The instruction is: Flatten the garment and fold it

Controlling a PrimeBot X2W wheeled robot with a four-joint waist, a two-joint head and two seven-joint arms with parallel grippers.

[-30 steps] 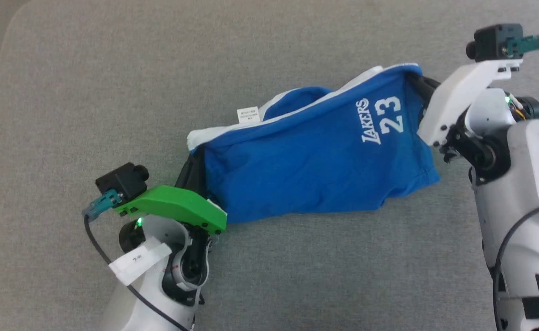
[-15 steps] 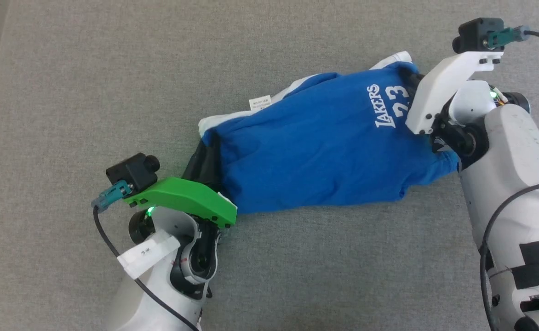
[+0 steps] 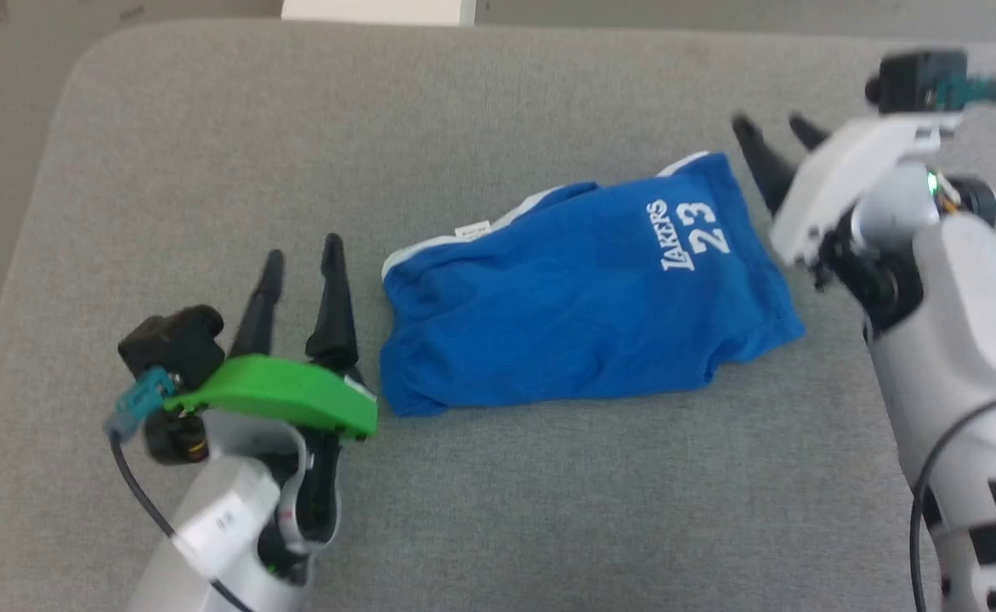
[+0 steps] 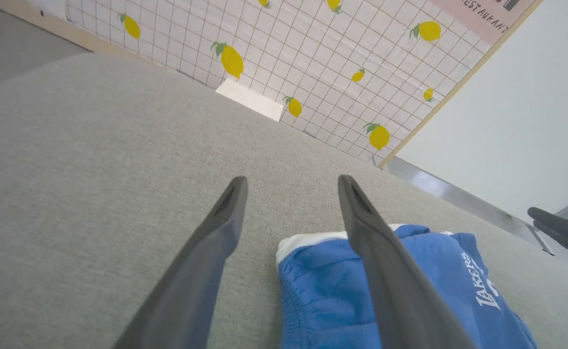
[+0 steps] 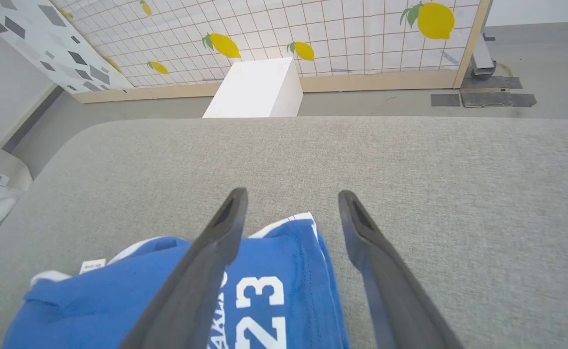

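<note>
Starting at the jaws, you can see the left gripper spread wide with nothing between its two long dark fingers; its tips stand just beside the left end of the royal blue soft jersey garment, apart from the cloth. The right gripper is equally wide and equally empty, with its tips just off the garment's far right corner, near the white trim band there.

Between the two grippers the garment lies free on the grey woven fabric surface. It runs on a slant, left end nearer you and right end farther away. The white "LAKERS 23" print faces up toward its right end, and the small white tag sits on its far edge toward the left. The cloth looks mostly spread, though the left end is gathered and the near right corner is notched and uneven.

You are, I judge, between grips: flattening is largely done and folding is not yet begun. Your next move calls for fresh pinches on the garment's edges. Come in low so that each pair of fingers takes only the layers you mean to lift. Choose matching corners, or the fold will go crooked along that slant.
</note>
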